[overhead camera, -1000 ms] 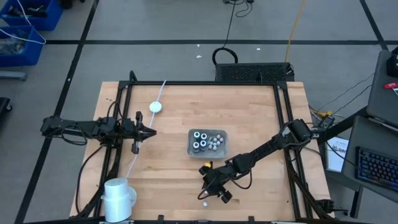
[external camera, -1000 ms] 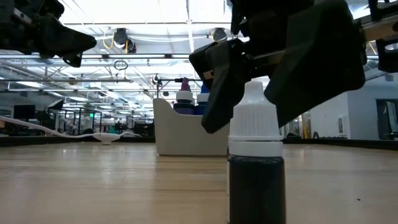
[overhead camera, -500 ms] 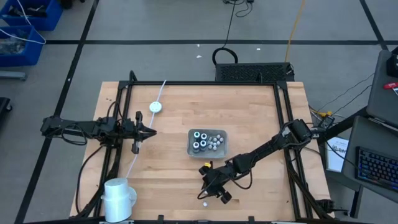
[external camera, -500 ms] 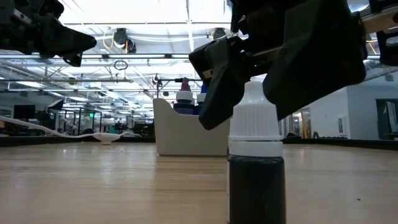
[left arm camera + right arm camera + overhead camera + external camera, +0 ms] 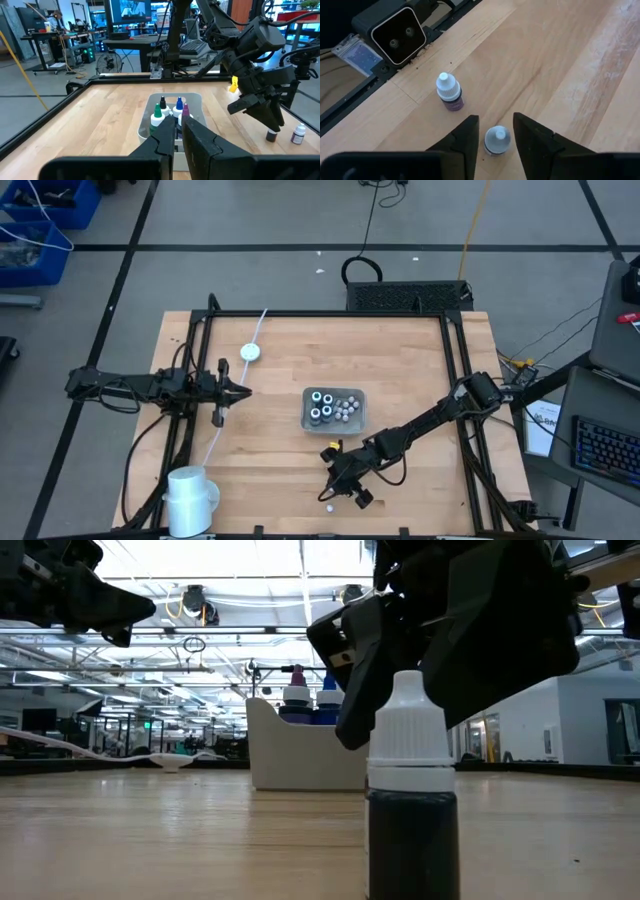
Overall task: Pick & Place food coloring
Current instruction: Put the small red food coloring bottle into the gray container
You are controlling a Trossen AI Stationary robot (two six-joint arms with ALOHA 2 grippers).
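Observation:
Two food coloring bottles stand upright on their bases on the wood near the table's front edge. One, dark with a pale cap [image 5: 497, 140], stands between the fingers of my right gripper [image 5: 496, 137], which is open and slants down over it. The other, purple with a white cap [image 5: 450, 92], stands free just nearer the front edge [image 5: 410, 790]. More bottles stand in the grey tray [image 5: 305, 420] at mid-table. My left gripper [image 5: 238, 391] waits shut, level above the table's left side, touching nothing. My right gripper's fingers [image 5: 470, 137] stand close on either side of the dark bottle's cap [image 5: 490, 142], slanting down from the table's right and far side. Only thin gaps show beside the cap; I cannot tell whether the fingers touch it. The bottle stands upright on the table.
A white jug [image 5: 190, 492] stands at the near left corner. A white puck with a cord [image 5: 250, 352] lies at the far left. The low camera's housing [image 5: 395, 35] sits at the front edge beside the free bottle. Bare wood lies between the tray and the left arm.
My right gripper's fingers have drawn closer together around the dark bottle, with the hand staying in place. Both bottles stand where they were.

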